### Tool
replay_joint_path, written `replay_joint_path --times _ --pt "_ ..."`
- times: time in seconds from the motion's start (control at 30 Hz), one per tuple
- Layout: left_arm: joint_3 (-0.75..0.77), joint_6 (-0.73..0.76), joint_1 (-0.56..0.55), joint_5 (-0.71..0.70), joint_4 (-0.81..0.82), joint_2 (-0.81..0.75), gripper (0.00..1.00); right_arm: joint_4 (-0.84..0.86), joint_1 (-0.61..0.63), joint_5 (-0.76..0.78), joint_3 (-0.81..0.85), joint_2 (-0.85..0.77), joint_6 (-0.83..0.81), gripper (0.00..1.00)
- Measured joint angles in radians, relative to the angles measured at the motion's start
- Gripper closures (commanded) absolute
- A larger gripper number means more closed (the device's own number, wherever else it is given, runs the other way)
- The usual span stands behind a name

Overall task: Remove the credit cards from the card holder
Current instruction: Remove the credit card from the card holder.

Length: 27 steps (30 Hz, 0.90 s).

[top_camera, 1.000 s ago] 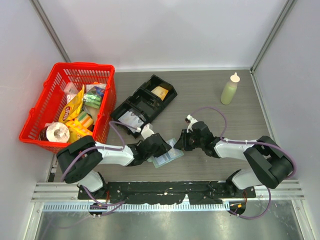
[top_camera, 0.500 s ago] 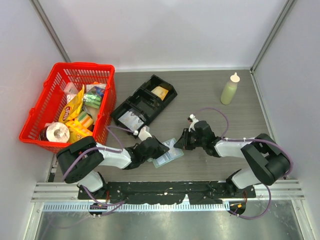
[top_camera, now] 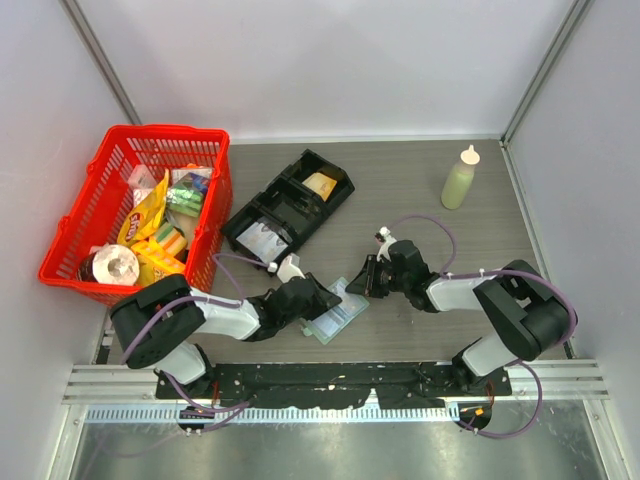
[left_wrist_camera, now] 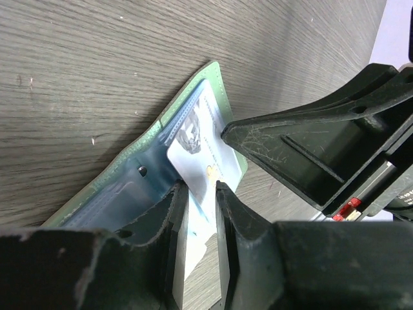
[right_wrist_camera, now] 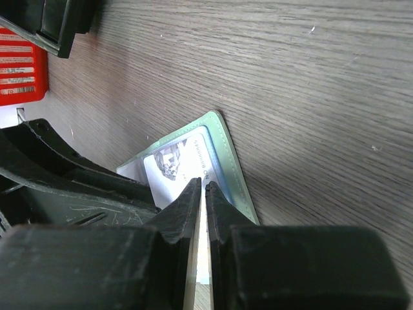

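Observation:
The pale green card holder (top_camera: pixel 347 318) lies open on the table between both arms. A pale blue-white credit card (left_wrist_camera: pixel 201 139) lies flat on it, inside the green rim (left_wrist_camera: pixel 139 152). My left gripper (left_wrist_camera: pixel 199 194) (top_camera: pixel 322 300) comes in from the left, its jaws slightly apart above the card and clamping nothing. My right gripper (right_wrist_camera: pixel 202 187) (top_camera: pixel 362 282) comes in from the right with its jaws nearly together. Its tips rest on the same credit card (right_wrist_camera: pixel 177 169), just inside the holder's edge (right_wrist_camera: pixel 227 169). The card's near end is hidden under the fingers.
A red basket (top_camera: pixel 120 170) full of groceries stands at the far left. A black compartment tray (top_camera: pixel 290 205) lies behind the holder. A pale green squeeze bottle (top_camera: pixel 459 180) stands at the back right. Walls close in both sides.
The left jaws have narrowed. The holder has turned a little and shifted slightly toward the near edge. The right gripper has edged left along it, jaws a touch narrower.

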Motion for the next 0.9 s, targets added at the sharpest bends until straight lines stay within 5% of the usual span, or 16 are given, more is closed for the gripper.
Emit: replay_joint_path --times 0.33,0.9 --pt "-0.021 -0.003 0.0 0.009 0.024 -0.01 1.0 0.014 -0.006 0.0 0.0 0.013 0.003 0.87" --pt "-0.067 -0.063 -0.001 0.008 -0.119 -0.18 1.0 0.064 -0.021 -0.034 0.0 0.058 0.029 0.87"
